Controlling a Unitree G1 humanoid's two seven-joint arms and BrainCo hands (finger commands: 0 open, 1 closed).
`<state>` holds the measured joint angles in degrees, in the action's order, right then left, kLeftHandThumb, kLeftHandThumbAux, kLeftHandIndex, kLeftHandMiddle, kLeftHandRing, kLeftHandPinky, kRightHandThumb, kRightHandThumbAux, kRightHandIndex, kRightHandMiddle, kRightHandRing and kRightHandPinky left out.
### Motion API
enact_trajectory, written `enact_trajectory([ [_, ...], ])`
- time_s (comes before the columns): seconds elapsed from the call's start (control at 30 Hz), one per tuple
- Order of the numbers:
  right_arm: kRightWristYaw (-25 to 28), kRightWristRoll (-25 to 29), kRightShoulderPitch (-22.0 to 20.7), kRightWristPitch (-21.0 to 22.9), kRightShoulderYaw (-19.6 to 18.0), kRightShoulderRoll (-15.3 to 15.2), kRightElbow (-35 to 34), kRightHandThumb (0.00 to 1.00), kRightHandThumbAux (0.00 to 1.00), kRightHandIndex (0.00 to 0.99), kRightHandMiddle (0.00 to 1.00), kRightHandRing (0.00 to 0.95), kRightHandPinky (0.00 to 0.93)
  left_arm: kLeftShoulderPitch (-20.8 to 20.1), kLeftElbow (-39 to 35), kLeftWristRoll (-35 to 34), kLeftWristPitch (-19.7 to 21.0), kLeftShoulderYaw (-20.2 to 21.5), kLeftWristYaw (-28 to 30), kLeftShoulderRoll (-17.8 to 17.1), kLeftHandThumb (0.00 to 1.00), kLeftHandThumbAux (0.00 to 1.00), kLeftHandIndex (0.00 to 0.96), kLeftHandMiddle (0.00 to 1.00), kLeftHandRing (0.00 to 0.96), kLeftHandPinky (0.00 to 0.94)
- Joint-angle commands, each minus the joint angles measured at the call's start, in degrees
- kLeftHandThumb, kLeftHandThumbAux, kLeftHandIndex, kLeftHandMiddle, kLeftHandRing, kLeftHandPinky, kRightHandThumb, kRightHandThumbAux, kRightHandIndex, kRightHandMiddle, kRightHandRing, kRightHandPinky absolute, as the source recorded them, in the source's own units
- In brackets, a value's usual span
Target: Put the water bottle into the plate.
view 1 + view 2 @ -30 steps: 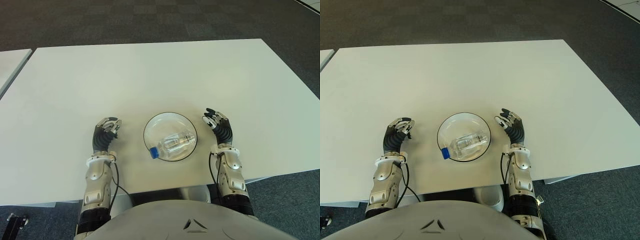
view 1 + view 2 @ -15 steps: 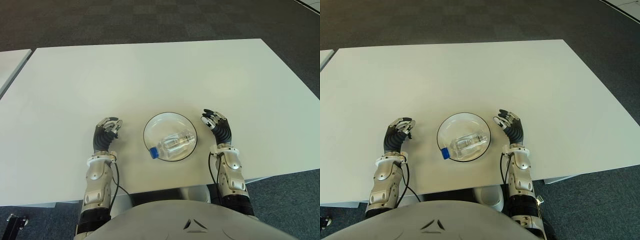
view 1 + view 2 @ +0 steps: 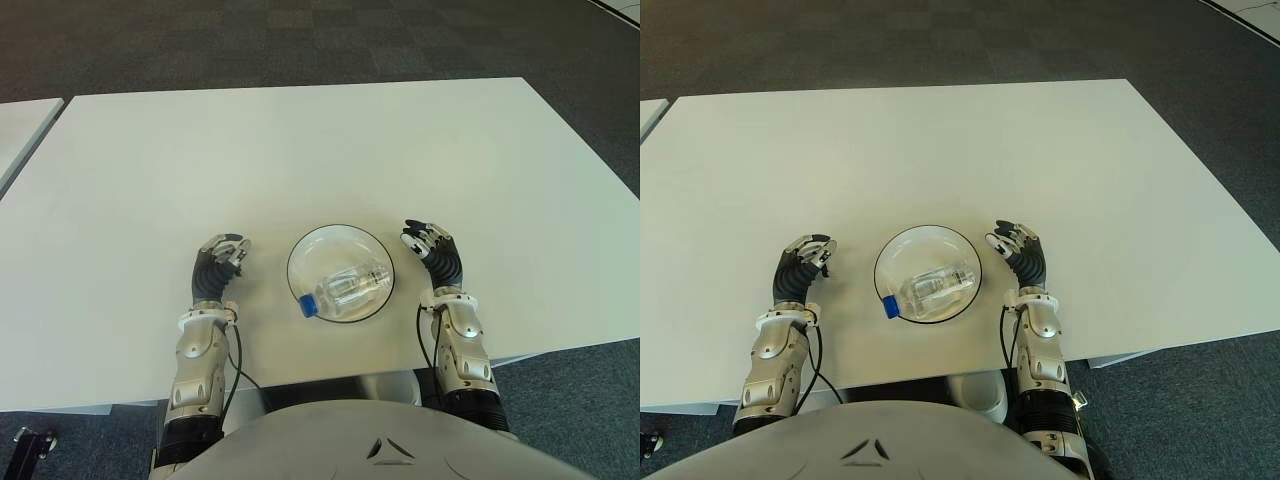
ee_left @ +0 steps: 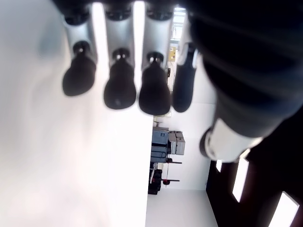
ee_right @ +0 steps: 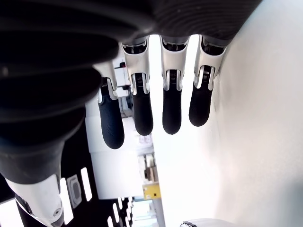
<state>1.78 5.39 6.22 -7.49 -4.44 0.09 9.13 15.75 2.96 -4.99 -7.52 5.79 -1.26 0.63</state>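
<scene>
A clear water bottle (image 3: 345,288) with a blue cap lies on its side in the white plate (image 3: 340,240), cap toward the near left rim. My left hand (image 3: 219,262) shows left of the plate, fingers relaxed and holding nothing. My right hand (image 3: 433,248) shows right of the plate, fingers (image 5: 142,113) spread and empty. Neither hand touches the plate or the bottle.
The white table (image 3: 300,150) spreads wide beyond the plate. Its near edge runs just behind my wrists. A second white table (image 3: 20,125) stands at the far left. Dark carpet (image 3: 300,40) lies beyond the far edge.
My left hand has shifted a little to the right, toward the plate. My right hand has edged slightly left. The bottle and plate have not moved.
</scene>
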Motion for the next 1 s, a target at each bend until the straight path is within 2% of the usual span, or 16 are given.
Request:
enact_trajectory([
  [0.03, 0.3, 0.2, 1.2, 2.6, 0.3, 0.2, 0.6, 0.701, 0.731, 0.436, 0.760, 0.755, 0.745, 0.6, 0.1, 0.3, 1.8, -0.3, 0.2, 0.0, 0.701, 0.722, 0.434, 0.773, 0.759, 0.742],
  [0.27, 0.6, 0.6, 1.3, 3.3, 0.2, 0.3, 0.0, 0.701, 0.731, 0.436, 0.763, 0.759, 0.752, 0.7, 0.2, 1.6, 0.6, -0.7, -0.3, 0.0, 0.702, 0.721, 0.435, 0.773, 0.765, 0.759],
  [0.7, 1.1, 1.5, 1.3, 4.0, 0.1, 0.7, 0.0, 0.700, 0.731, 0.436, 0.767, 0.761, 0.746, 0.9, -0.9, 1.7, 2.1, -0.5, -0.4, 0.4, 0.703, 0.722, 0.434, 0.776, 0.766, 0.750],
  [1.0, 1.3, 1.6, 1.3, 4.5, 0.3, 0.8, -0.3, 0.700, 0.731, 0.437, 0.768, 0.762, 0.747, 1.0, -0.8, 2.0, 0.9, -0.4, -0.4, 0.5, 0.703, 0.722, 0.434, 0.775, 0.766, 0.750],
])
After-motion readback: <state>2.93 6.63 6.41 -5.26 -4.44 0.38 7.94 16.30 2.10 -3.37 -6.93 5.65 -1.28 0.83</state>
